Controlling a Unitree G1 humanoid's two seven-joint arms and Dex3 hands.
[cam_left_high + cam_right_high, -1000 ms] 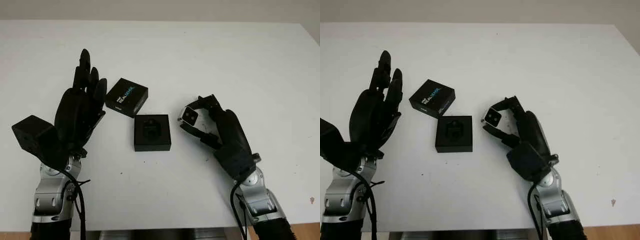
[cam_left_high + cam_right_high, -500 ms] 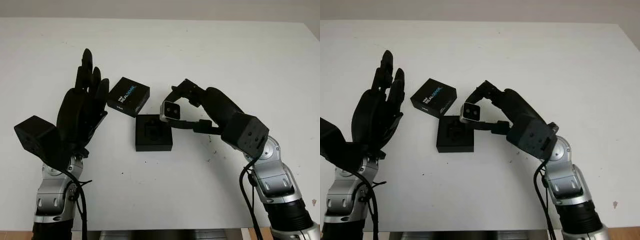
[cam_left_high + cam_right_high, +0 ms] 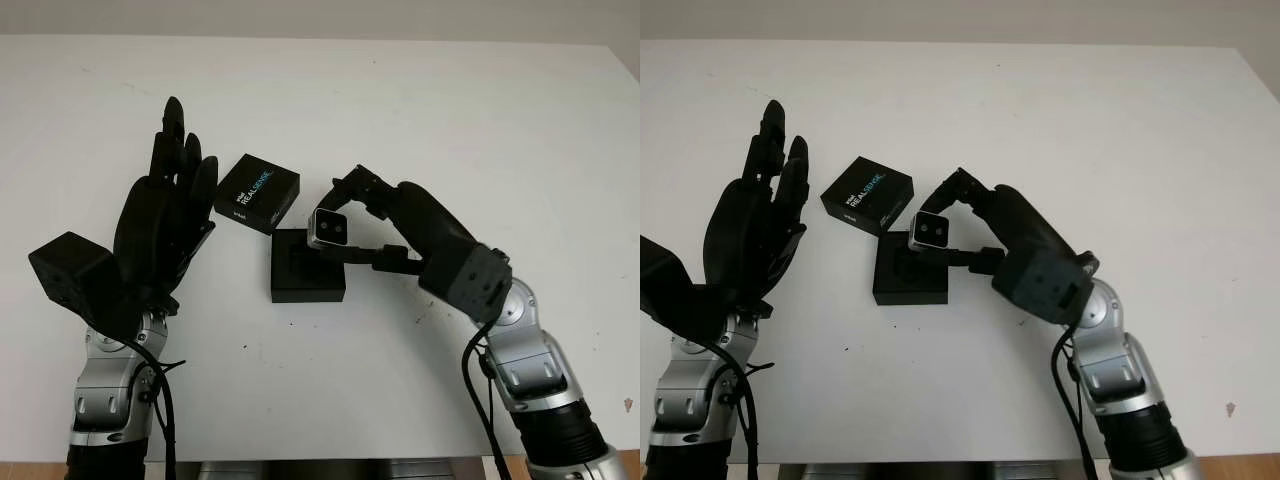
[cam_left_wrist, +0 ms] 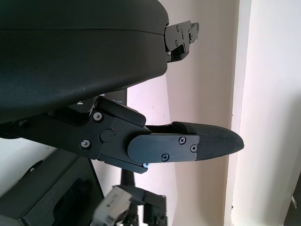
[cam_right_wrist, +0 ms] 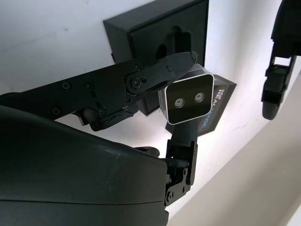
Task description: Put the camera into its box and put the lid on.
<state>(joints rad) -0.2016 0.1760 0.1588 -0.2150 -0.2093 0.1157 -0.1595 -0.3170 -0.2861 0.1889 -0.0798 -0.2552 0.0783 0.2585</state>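
Note:
My right hand (image 3: pixel 345 222) is shut on a small silver camera (image 3: pixel 327 229), two lenses on its face, held just above the right edge of the open black box (image 3: pixel 306 268). In the right wrist view the camera (image 5: pixel 190 99) hangs over the box's moulded insert (image 5: pixel 162 42). The black lid (image 3: pixel 256 193), printed with white and blue lettering, lies flat on the table just beyond the box, to its left. My left hand (image 3: pixel 165 215) is raised, open, left of the lid and box, and holds nothing.
The white table (image 3: pixel 450 130) stretches wide behind and to the right. Its front edge (image 3: pixel 300 462) runs along the bottom of the head views. A small dark speck (image 3: pixel 627 404) marks the table at the near right.
My right hand has carried the camera leftward from the open table to the box's right edge, with the arm rising and swinging in. The left hand, box and lid stayed put.

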